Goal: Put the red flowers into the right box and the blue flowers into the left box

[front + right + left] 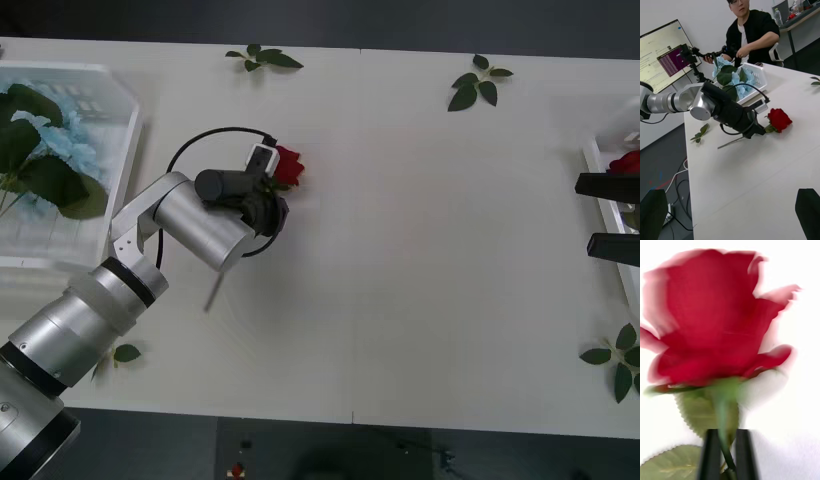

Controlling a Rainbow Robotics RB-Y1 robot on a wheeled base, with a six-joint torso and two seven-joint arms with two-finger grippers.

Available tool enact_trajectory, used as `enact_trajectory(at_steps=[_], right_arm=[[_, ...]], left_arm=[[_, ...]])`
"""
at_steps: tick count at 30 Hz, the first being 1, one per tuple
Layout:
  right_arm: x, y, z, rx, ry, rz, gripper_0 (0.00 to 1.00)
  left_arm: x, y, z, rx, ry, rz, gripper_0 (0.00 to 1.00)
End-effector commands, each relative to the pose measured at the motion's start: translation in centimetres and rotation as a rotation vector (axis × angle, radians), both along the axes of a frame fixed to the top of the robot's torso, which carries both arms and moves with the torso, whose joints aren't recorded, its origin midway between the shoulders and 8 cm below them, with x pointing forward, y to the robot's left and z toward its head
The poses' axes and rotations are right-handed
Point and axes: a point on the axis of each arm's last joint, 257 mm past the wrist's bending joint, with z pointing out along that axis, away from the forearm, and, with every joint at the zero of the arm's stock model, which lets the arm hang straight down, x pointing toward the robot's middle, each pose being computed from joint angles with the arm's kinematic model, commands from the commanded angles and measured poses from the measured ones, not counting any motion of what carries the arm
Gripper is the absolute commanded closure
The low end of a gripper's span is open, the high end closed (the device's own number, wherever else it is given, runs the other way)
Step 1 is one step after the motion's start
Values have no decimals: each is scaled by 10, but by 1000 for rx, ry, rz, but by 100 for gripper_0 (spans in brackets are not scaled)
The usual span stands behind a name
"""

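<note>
My left gripper (268, 200) is over the table's left-middle and is shut on the stem of a red rose (288, 166). Up close, its black fingers (711, 455) pinch the green stem just under the bloom (715, 318). The bloom (779, 119) sits just above the tabletop, and the thin stem (730, 143) trails out behind the left gripper (759, 132). Blue flowers (55, 145) lie in the left box (128, 130) at the far left. My right gripper (610, 215) is open at the right edge, beside the right box (592, 158), which holds a red rose (628, 162).
Loose green leaf sprigs lie at the back (262, 58), back right (478, 85), front right (618, 360) and front left (125, 352). A wide bare stretch of white table (430, 250) separates the two grippers.
</note>
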Motion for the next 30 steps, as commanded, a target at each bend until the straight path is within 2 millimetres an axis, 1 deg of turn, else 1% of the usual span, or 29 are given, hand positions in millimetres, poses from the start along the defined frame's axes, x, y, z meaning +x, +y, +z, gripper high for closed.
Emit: enact_trajectory(at_steps=[1,2,3,4,5,7,8,10,11,13,14,16,17,19,20,22,23,25,26,28,29,30], right_arm=[[-7,-2,-18,-11,38,4,0],[-7,-2,-19,-5,45,0,0],[-7,-4,-17,-6,52,-1,0],[-7,-3,-22,-8,73,-2,0],[-7,-3,-21,-5,77,-2,0],[-10,-2,-23,-4,115,7,0],[-11,-1,-22,-1,120,10,0],[-10,0,-16,27,139,7,0],[-10,0,-15,34,140,6,0],[-8,-1,-7,50,133,1,0],[-8,-1,-6,54,134,0,0],[-5,-3,-2,46,130,-13,0],[-4,-3,-1,43,127,-16,0],[1,-5,2,30,122,-44,0],[2,-5,2,27,121,-52,0],[7,-3,4,20,114,-97,0],[7,-2,4,20,113,-108,0],[11,2,7,40,113,-154,0],[11,4,6,47,117,-165,0],[10,9,5,73,132,-192,0],[9,10,3,79,139,-195,0],[8,13,1,93,155,-196,0]], left_arm=[[18,-12,46,-25,-105,-46,100],[19,-13,52,-30,-117,-50,100],[19,-14,61,-45,-131,-55,100],[20,-15,73,-66,-146,-57,100],[20,-16,80,-83,-154,-60,100],[16,-19,110,-158,-186,-68,100],[15,-18,117,-178,-194,-68,100],[7,-16,151,-266,-229,-75,100],[5,-15,162,-289,-240,-77,100],[-6,-10,195,-379,-273,-84,100],[-8,-8,202,-398,-280,-84,100],[-23,-5,233,-485,-308,-101,100],[-27,-4,241,-505,-319,-105,100],[-45,-4,270,-602,-335,-131,100],[-50,-5,276,-629,-335,-139,100],[-70,-8,301,-733,-332,-175,100],[-75,-8,306,-749,-333,-185,100],[-94,-11,320,-798,-311,-232,100],[-99,-11,323,-803,-301,-242,100],[-118,-8,332,-842,-229,-280,100],[-123,-7,333,-848,-209,-293,100],[-132,-5,334,-856,-174,-322,100]])
